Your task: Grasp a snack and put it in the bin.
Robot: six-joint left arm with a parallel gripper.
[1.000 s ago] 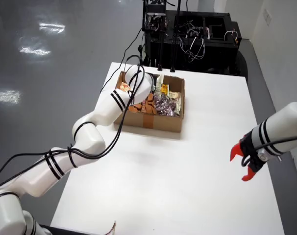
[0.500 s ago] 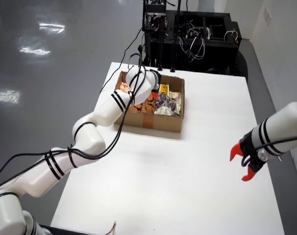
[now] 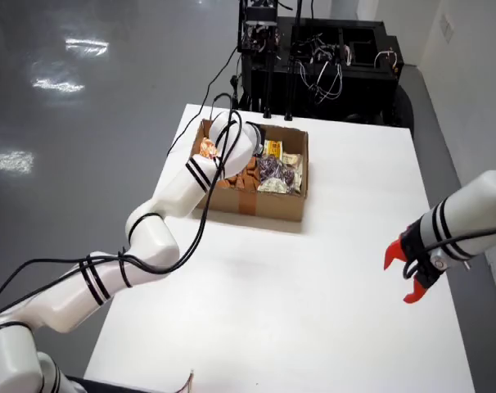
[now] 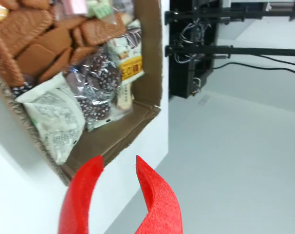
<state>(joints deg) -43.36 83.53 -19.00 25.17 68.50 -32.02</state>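
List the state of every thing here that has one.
Working gripper: open, nothing between its red fingers, beside the box corner.
Cardboard box: open-topped, upright on the table, full of snacks.
Snack packets: lying piled in the box, none gripped.
Second arm's gripper: open, empty, over the table away from the box.

Bright overhead light glares off the grey floor [image 3: 76, 57] toward ten o'clock. The white counter [image 3: 313, 270] is evenly lit, shadows soft. The close view is slightly blurred, its red tool [image 4: 119, 168] soft-edged.
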